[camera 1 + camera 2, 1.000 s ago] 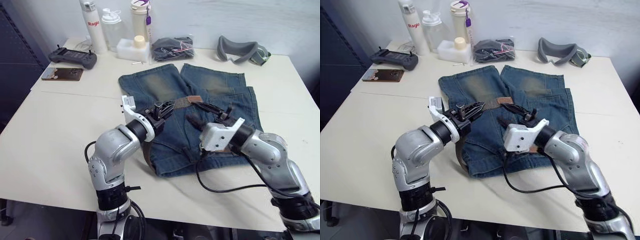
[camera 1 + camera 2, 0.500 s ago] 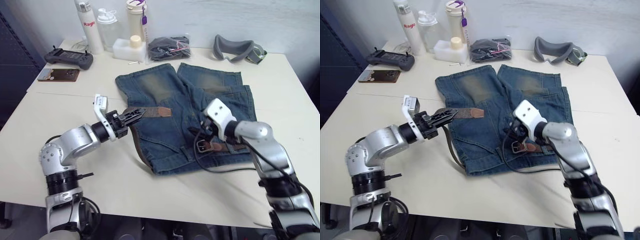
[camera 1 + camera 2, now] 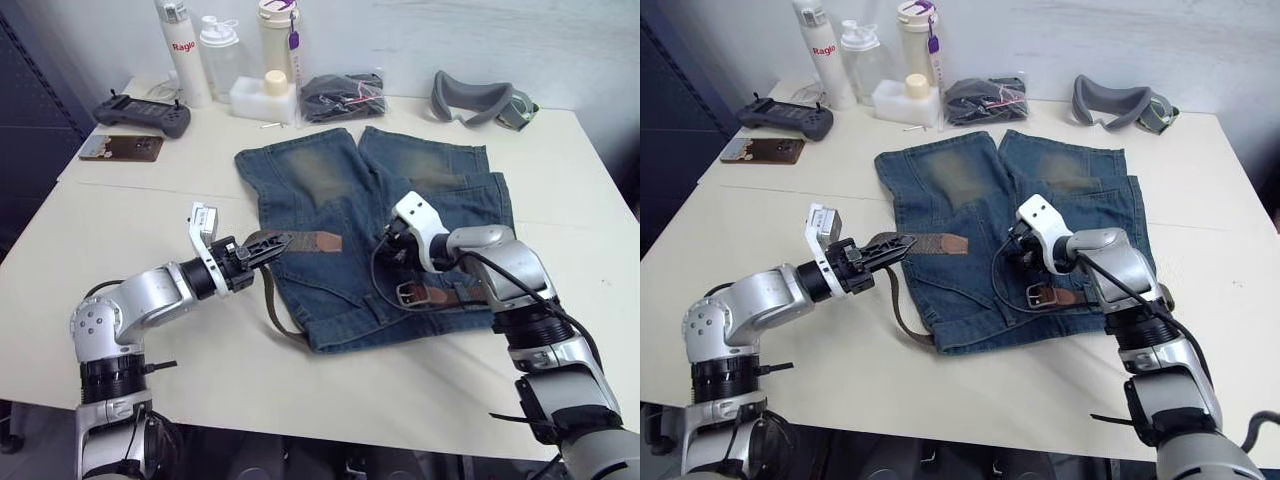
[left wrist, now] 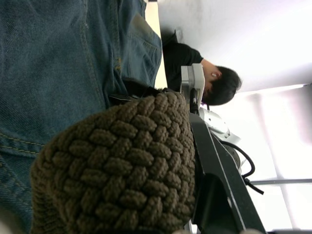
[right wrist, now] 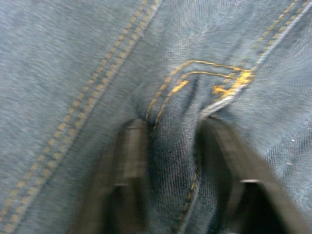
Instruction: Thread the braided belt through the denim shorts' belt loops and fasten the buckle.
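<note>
The denim shorts (image 3: 320, 180) lie flat on the white table, waistband towards me. My left gripper (image 3: 272, 243) is shut on the braided belt (image 3: 312, 241) just off the shorts' left edge, with the belt's tip lying over the left leg. The left wrist view shows the woven strap (image 4: 126, 165) clamped against a black finger. From there the belt curves down under the waistband to the buckle (image 3: 407, 293) at the front. My right gripper (image 3: 388, 252) presses down on the shorts' middle, its fingers (image 5: 129, 161) pinching a stitched fold of denim (image 5: 178, 122). I cannot pick out the belt loops.
Along the table's far edge stand bottles (image 3: 185, 50), a black controller (image 3: 145, 113), a brown flat item (image 3: 110, 148), a black bundle in a clear bag (image 3: 345, 95) and a grey padded band (image 3: 480, 100). A person (image 4: 214, 85) is in the background of the left wrist view.
A second ago both arms were bunched over the waistband. My left arm has swung out left, drawing the belt with it. My right gripper has turned down onto the denim.
</note>
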Available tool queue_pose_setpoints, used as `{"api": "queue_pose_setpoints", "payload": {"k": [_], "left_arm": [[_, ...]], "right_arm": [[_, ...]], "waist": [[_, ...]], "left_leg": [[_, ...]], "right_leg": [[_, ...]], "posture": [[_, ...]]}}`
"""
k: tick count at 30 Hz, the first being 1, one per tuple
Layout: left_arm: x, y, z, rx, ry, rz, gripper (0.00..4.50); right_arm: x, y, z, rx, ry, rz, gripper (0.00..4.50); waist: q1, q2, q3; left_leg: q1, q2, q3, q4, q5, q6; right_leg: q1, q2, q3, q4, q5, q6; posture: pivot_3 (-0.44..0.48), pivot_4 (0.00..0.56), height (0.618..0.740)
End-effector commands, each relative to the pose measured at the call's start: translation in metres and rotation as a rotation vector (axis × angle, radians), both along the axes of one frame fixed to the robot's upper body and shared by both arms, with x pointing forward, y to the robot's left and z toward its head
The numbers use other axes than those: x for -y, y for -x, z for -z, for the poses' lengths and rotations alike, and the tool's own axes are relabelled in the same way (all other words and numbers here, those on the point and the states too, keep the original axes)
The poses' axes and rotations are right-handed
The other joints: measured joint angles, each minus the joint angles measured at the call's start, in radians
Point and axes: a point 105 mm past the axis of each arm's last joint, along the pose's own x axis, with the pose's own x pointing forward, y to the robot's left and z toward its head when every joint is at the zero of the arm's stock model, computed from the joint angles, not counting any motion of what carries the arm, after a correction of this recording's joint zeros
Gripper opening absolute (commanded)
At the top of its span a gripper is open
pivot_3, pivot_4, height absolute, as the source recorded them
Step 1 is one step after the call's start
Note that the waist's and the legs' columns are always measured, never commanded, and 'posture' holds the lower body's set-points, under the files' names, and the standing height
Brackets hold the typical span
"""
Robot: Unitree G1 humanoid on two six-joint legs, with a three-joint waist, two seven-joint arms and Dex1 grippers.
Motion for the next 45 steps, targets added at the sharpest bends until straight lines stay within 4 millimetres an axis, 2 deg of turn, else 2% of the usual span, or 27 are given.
{"api": "queue_pose_setpoints", "payload": {"k": [1, 4, 6, 10, 15, 17, 22, 24, 25, 28, 29, 31, 32, 38, 45], "left_arm": [[0.005, 0.003, -0.009, 0.039, 0.012, -0.009, 0.00], [0.003, -0.001, -0.010, 0.029, 0.015, -0.030, 0.00], [0.001, -0.006, -0.011, 0.020, 0.013, -0.055, 0.00], [-0.009, -0.014, -0.014, 0.000, 0.005, -0.113, 0.00], [-0.013, -0.020, -0.011, -0.031, -0.012, -0.149, 0.00], [-0.014, -0.023, -0.011, -0.043, -0.007, -0.167, 0.00], [-0.012, -0.028, -0.009, -0.067, -0.004, -0.183, 0.00], [-0.010, -0.028, -0.008, -0.072, -0.004, -0.179, 0.00], [-0.008, -0.027, -0.008, -0.073, -0.003, -0.177, 0.00], [-0.002, -0.024, -0.009, -0.064, 0.003, -0.153, 0.00], [0.000, -0.023, -0.009, -0.060, 0.003, -0.145, 0.00], [0.005, -0.017, -0.011, -0.025, -0.033, -0.094, 0.00], [0.006, -0.014, -0.008, -0.021, -0.081, -0.071, 0.00], [0.012, -0.010, 0.011, -0.074, -0.191, -0.041, 0.00], [0.029, -0.016, 0.020, -0.101, -0.217, -0.066, 0.00]], "right_arm": [[0.000, -0.018, 0.009, 0.021, -0.020, 0.079, 0.10], [-0.014, -0.039, -0.006, 0.116, -0.071, 0.109, 0.03], [-0.020, -0.052, -0.013, 0.193, -0.036, 0.114, 0.03], [-0.023, -0.074, -0.033, 0.300, -0.035, 0.148, 0.03], [-0.031, -0.086, -0.049, 0.376, -0.026, 0.132, 0.03], [-0.030, -0.090, -0.052, 0.423, 0.005, 0.139, 0.03], [-0.029, -0.089, -0.043, 0.345, -0.033, 0.148, 0.03], [-0.029, -0.085, -0.042, 0.296, -0.077, 0.131, 1.05], [-0.028, -0.084, -0.044, 0.275, -0.113, 0.125, 1.38], [-0.020, -0.072, -0.064, 0.205, -0.240, 0.091, 2.83], [-0.016, -0.067, -0.070, 0.192, -0.253, 0.079, 3.09], [-0.002, -0.055, -0.082, 0.185, -0.243, 0.069, 4.22], [0.007, -0.047, -0.088, 0.182, -0.235, 0.069, 4.40], [0.039, -0.012, -0.100, 0.152, -0.151, 0.074, 4.40], [0.050, 0.008, -0.100, 0.147, -0.069, 0.083, 4.40]], "waist": [[-0.011, -0.001, -0.001], [-0.028, -0.001, -0.001], [-0.033, -0.001, -0.001], [-0.031, -0.001, 0.000], [-0.025, -0.001, 0.000], [-0.023, -0.001, 0.000], [-0.023, -0.001, 0.000], [-0.023, -0.001, 0.000], [-0.023, -0.001, 0.000], [-0.020, 0.000, 0.001], [-0.019, 0.001, 0.001], [-0.017, 0.001, 0.001], [-0.015, 0.001, 0.001], [-0.016, 0.001, 0.001], [-0.019, 0.002, 0.002]], "left_leg": [[0.001, 0.000, 0.000, 0.000, 0.000, 0.000], [0.006, 0.001, 0.002, 0.000, 0.000, -0.001], [0.007, 0.001, 0.003, -0.001, 0.000, -0.002], [0.005, 0.001, 0.003, -0.001, 0.001, -0.002], [-0.009, 0.001, 0.003, 0.001, 0.001, -0.001], [-0.010, 0.001, 0.003, 0.001, 0.002, -0.001], [-0.010, 0.001, 0.003, 0.001, 0.002, -0.001], [-0.010, 0.001, 0.003, 0.001, 0.002, -0.001], [-0.010, 0.001, 0.003, 0.001, 0.002, -0.001], [-0.010, 0.001, 0.003, 0.001, 0.002, -0.001], [-0.010, 0.001, 0.003, 0.001, 0.002, -0.001], [-0.011, 0.001, 0.003, 0.000, 0.002, -0.001], [-0.011, 0.001, 0.003, 0.000, 0.002, -0.001], [-0.010, 0.001, 0.003, -0.001, 0.002, -0.001], [-0.009, 0.001, 0.004, -0.002, 0.002, -0.001]], "right_leg": [[0.001, 0.000, 0.000, 0.000, 0.000, 0.000], [0.003, 0.000, 0.001, 0.002, 0.001, -0.001], [0.003, 0.000, 0.002, 0.003, 0.001, -0.001], [0.000, 0.000, 0.002, 0.003, 0.001, -0.001], [-0.013, 0.000, 0.002, 0.006, 0.001, -0.001], [-0.013, 0.000, 0.002, 0.006, 0.001, -0.001], [-0.013, 0.000, 0.002, 0.006, 0.001, -0.001], [-0.013, 0.000, 0.002, 0.006, 0.001, -0.001], [-0.013, 0.000, 0.002, 0.006, 0.001, -0.001], [-0.013, 0.000, 0.002, 0.006, 0.001, -0.001], [-0.013, 0.000, 0.002, 0.006, 0.001, -0.001], [-0.014, 0.000, 0.002, 0.005, 0.001, -0.001], [-0.014, 0.000, 0.002, 0.005, 0.001, -0.001], [-0.013, 0.000, 0.002, 0.004, 0.001, -0.001], [-0.014, 0.000, 0.003, 0.004, 0.001, -0.001]], "posture": [[0.000, 0.150, 0.683], [0.000, 0.150, 0.683], [0.000, 0.150, 0.683], [0.000, 0.150, 0.683], [0.000, 0.150, 0.683], [0.000, 0.150, 0.683], [0.000, 0.150, 0.683], [0.000, 0.150, 0.683], [0.000, 0.150, 0.683], [0.000, 0.150, 0.683], [0.000, 0.150, 0.683], [0.000, 0.150, 0.683], [0.000, 0.150, 0.683], [0.000, 0.150, 0.683], [0.000, 0.150, 0.683]]}}
